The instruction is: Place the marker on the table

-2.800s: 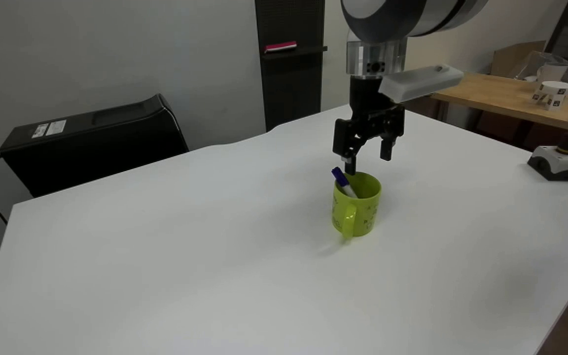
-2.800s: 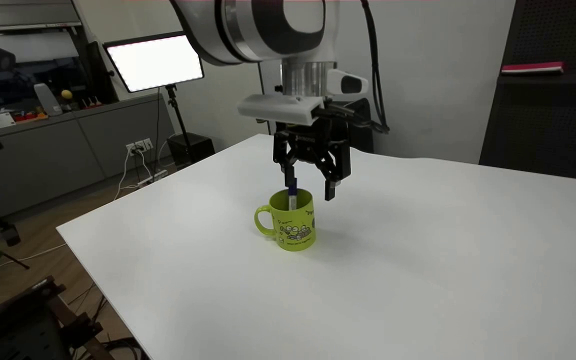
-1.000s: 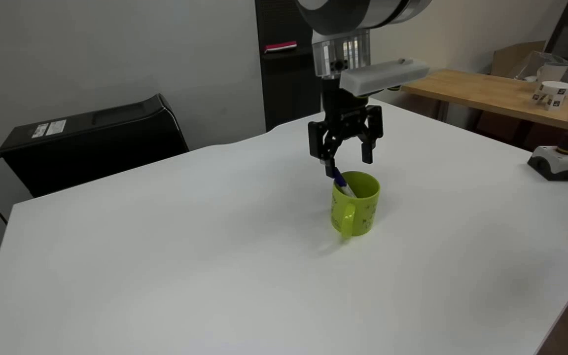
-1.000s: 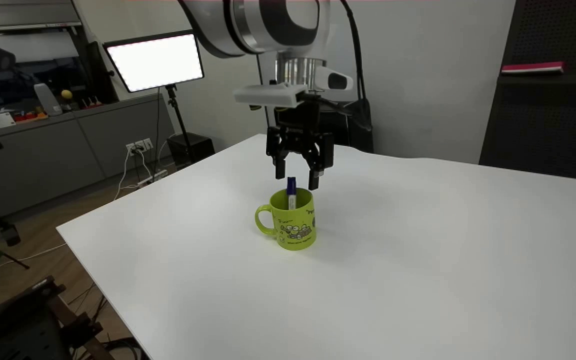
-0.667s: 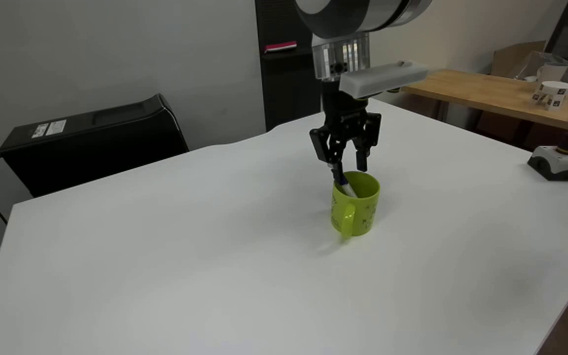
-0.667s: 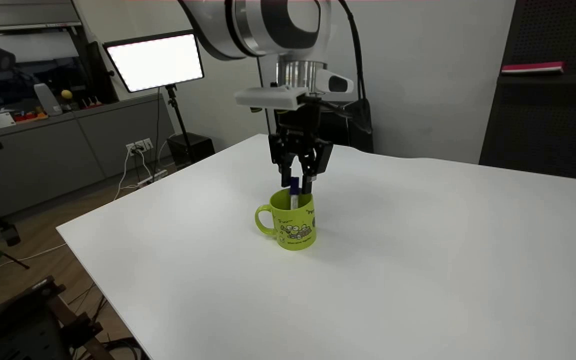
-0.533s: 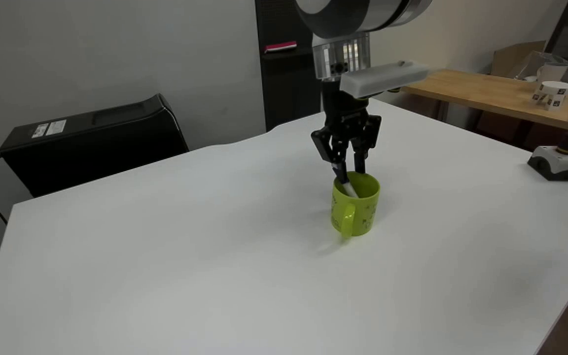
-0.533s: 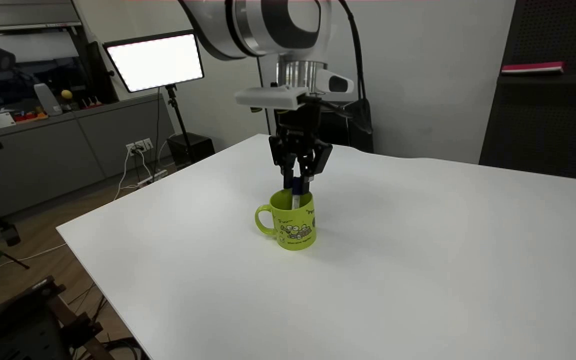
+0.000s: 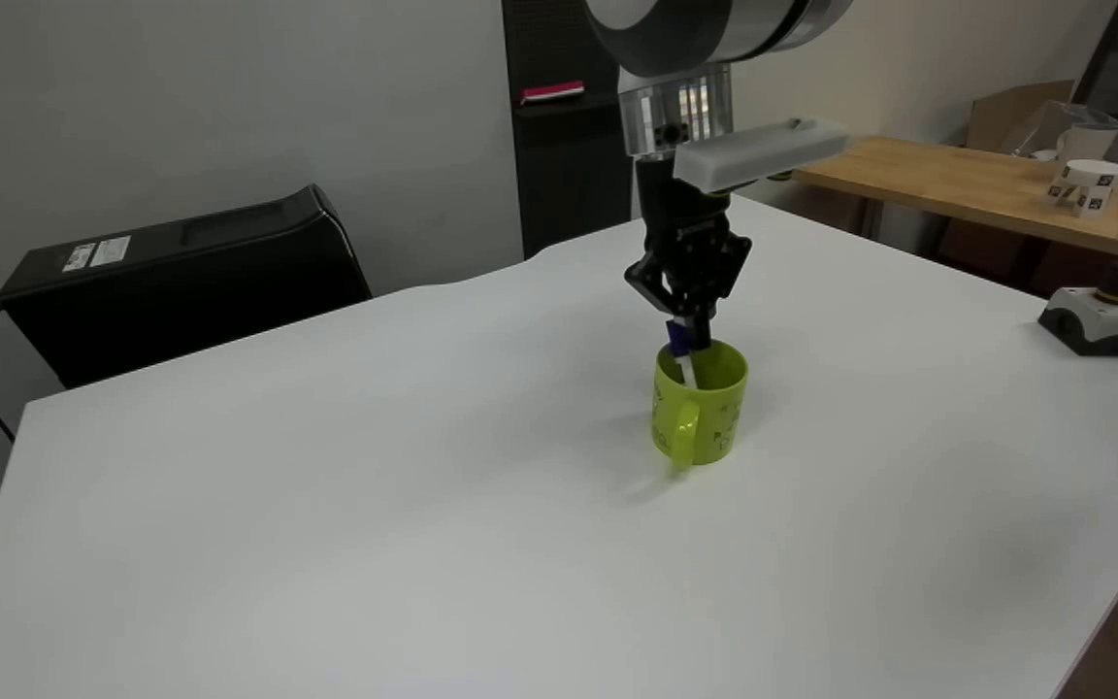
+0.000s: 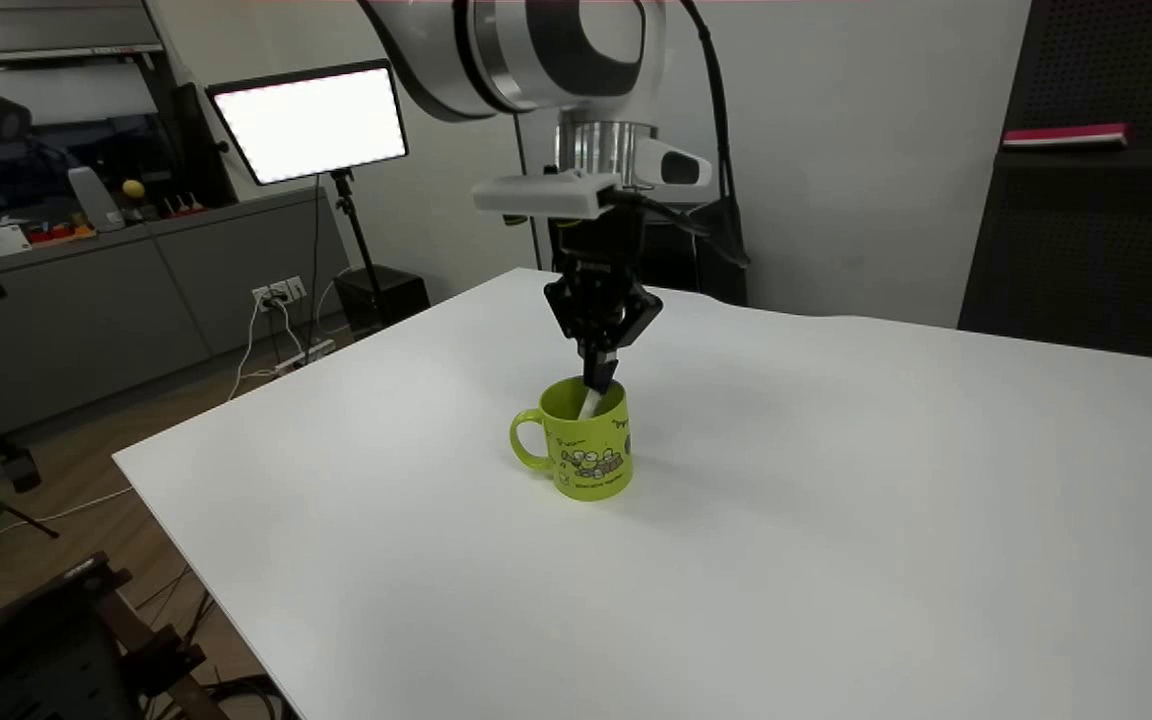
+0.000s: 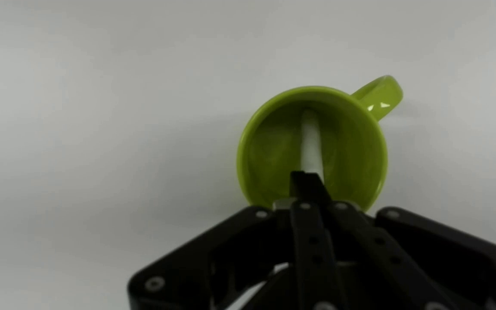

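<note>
Marker (image 9: 682, 351), slim stick with a whitish body and blue cap, sits tilted in the lime-green, handled, cylindrical mug (image 10: 591, 455), cap end up; mug stands upright on the large flat white table (image 9: 326, 485). Black two-finger gripper (image 9: 699, 340) is over the mug's mouth, fingers together, cap just beside them in an exterior view; can't tell if they touch. In the wrist view the fingers hide the marker's upper end.

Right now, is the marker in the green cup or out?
In: the wrist view shows the marker reaching down inside the green cup; its blue end sticks up in an exterior view.
</note>
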Motion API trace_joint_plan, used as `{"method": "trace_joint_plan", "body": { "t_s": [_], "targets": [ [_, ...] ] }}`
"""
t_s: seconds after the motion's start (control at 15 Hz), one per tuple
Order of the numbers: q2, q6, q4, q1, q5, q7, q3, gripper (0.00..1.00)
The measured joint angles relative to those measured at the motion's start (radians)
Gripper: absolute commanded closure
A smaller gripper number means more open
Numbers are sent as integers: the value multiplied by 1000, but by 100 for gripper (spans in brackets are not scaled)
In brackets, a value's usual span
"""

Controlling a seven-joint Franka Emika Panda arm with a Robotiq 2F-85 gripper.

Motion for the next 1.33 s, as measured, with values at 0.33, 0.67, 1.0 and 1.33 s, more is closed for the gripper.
{"method": "trace_joint_plan", "body": {
  "t_s": [0.33,0.67,1.0,1.33],
  "targets": [
    [-1,-3,5,0,-8,5,-4,100],
    [-15,-12,36,0,-33,16,-7,100],
    [-32,-23,56,1,-49,21,-8,55],
    [-32,-35,57,1,-50,26,-8,21]
  ]
}}
